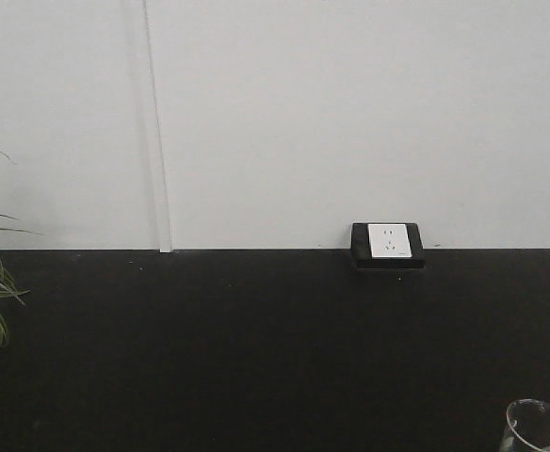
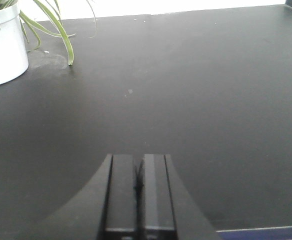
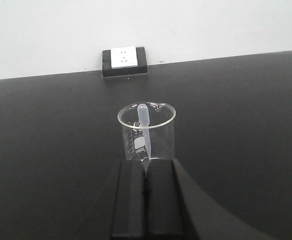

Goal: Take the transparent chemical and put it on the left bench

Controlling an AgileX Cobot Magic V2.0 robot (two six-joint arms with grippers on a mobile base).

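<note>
**A:** Where is the glass beaker (image 3: 146, 134)?

**B:** It is in the centre of the right wrist view, standing upright on the black surface (image 3: 46, 150). Its small white printed marks face the camera. A plastic dropper (image 3: 144, 122) leans inside it, bulb end up near the rim.

**A:** And the right gripper (image 3: 145, 163)?

**B:** It comes up from the bottom edge, directly below the beaker in the frame. Its fingers are pressed together with only a thin seam between them, and they hold nothing. The beaker stands just beyond the tips. They hide its base, so I cannot tell whether glass and gripper touch.

**A:** What does the front view show?

**B:** The beaker's rim and upper wall, cut off in the lower right corner, plus the wall socket and some plant leaves.

**A:** What about the left gripper (image 2: 138, 159)?

**B:** It sits bottom centre of its own view, also closed and empty, above bare black surface. A potted plant (image 2: 3, 45) in a white pot stands in the upper left, well apart from it.

**A:** What lies behind the beaker?

**B:** A wall socket (image 3: 124, 61) sits at the back edge of the surface against the white wall (image 3: 211, 25). In the frame it is above the beaker and slightly to its left.
</note>
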